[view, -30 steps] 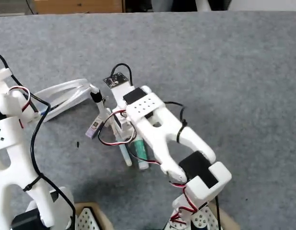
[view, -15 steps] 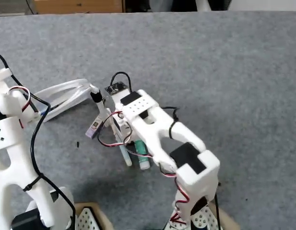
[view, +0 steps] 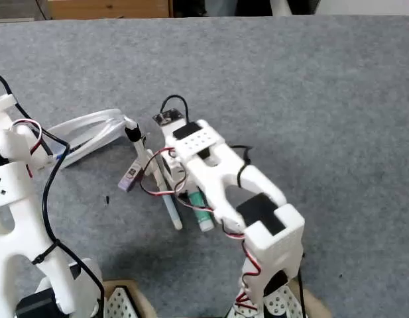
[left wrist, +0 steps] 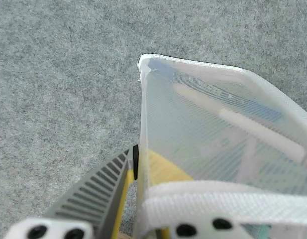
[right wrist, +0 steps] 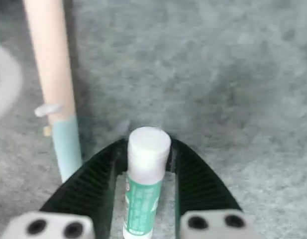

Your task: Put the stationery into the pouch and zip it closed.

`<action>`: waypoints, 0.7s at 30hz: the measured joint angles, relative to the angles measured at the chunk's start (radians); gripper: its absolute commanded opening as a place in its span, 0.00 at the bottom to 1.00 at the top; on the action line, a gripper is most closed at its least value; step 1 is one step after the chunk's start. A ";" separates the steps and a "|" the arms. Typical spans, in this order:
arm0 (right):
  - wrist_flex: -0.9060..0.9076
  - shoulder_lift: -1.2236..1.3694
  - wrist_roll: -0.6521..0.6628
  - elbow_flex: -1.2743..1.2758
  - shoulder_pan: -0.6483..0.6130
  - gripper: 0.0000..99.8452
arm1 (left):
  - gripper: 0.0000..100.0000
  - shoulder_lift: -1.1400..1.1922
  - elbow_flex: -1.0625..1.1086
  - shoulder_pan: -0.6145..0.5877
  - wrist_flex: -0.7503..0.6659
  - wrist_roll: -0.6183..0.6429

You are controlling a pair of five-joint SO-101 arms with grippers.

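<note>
My right gripper [right wrist: 148,143] is shut on a green glue stick [right wrist: 142,199] with a white cap, low over the grey mat. From above, the glue stick [view: 203,215] pokes out under the right arm's wrist, and the right gripper [view: 194,199] is mostly hidden by it. A beige and light blue pen [right wrist: 53,84] lies beside it, apart. My left gripper [left wrist: 137,199] is shut on the edge of the clear mesh pouch [left wrist: 218,139], which holds some pens. The pouch [view: 91,130] lies left of centre, mouth toward the pens.
A long pen [view: 154,179] with a black cap and a small lavender item [view: 129,177] lie between the pouch and the glue stick. Both arm bases stand at the near table edge. The grey mat [view: 323,99] stretches bare to the right and back.
The right arm has shifted slightly and its wrist has turned. The glue stick under it has swung a little to the right. The left arm and pouch have kept still.
</note>
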 measured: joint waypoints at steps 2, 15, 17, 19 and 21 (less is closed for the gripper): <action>0.000 0.000 0.029 -0.005 0.014 0.01 | 0.03 0.000 0.000 0.000 0.000 0.000; 0.180 0.003 0.110 -0.327 0.048 0.01 | 0.03 0.000 0.000 0.000 0.000 0.000; 0.249 0.005 0.132 -0.430 0.057 0.01 | 0.03 0.000 0.000 0.000 0.000 0.000; 0.301 0.005 0.140 -0.549 0.058 0.01 | 0.03 0.000 0.000 0.000 0.000 0.000; 0.348 0.005 0.140 -0.678 0.058 0.01 | 0.03 0.000 0.000 0.000 0.000 0.000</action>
